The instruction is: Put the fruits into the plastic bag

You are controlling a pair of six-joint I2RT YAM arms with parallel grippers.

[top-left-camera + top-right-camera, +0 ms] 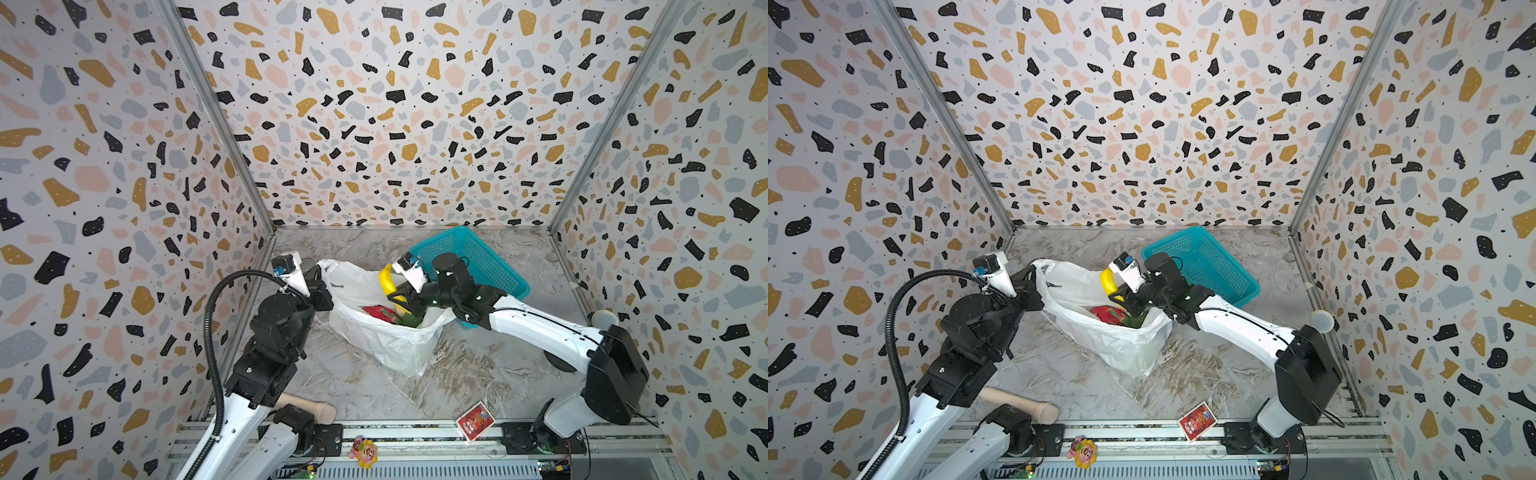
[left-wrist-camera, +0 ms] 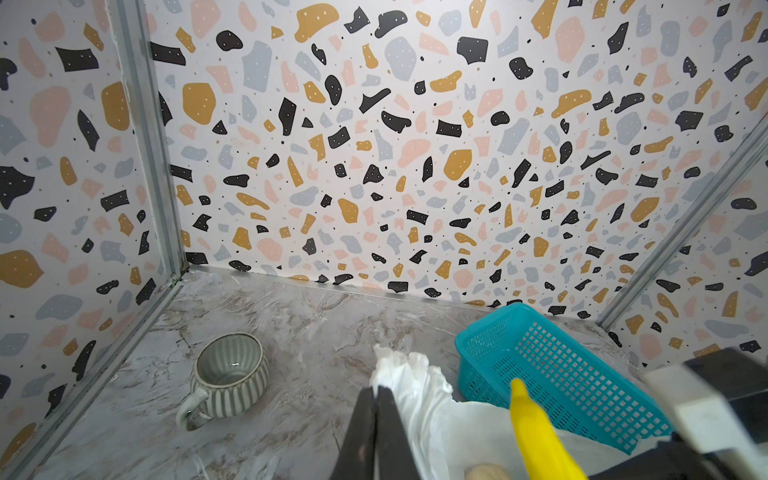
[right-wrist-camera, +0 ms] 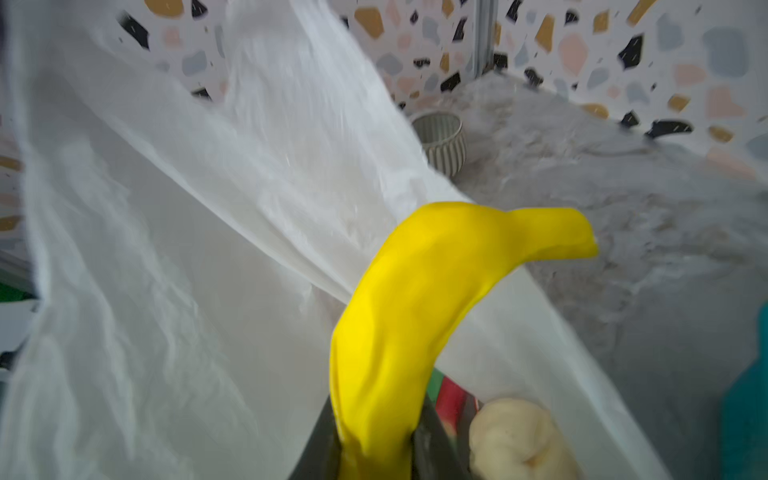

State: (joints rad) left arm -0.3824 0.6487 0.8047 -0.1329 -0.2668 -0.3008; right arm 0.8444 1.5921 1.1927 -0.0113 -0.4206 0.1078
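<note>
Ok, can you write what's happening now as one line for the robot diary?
left hand: shut on plastic bag rim | right hand: holds banana at bag mouth | inside: dragon fruit, cream piece

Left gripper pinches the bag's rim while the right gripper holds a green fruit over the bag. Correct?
No: the right gripper holds the yellow banana over the plastic bag, not a green fruit; the right wrist view shows it. The rest stands.

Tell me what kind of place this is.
Probably a robot test booth: terrazzo-print wall panels box in a marble-look tabletop, with a left arm and right arm mounted on a metal rail.
</note>
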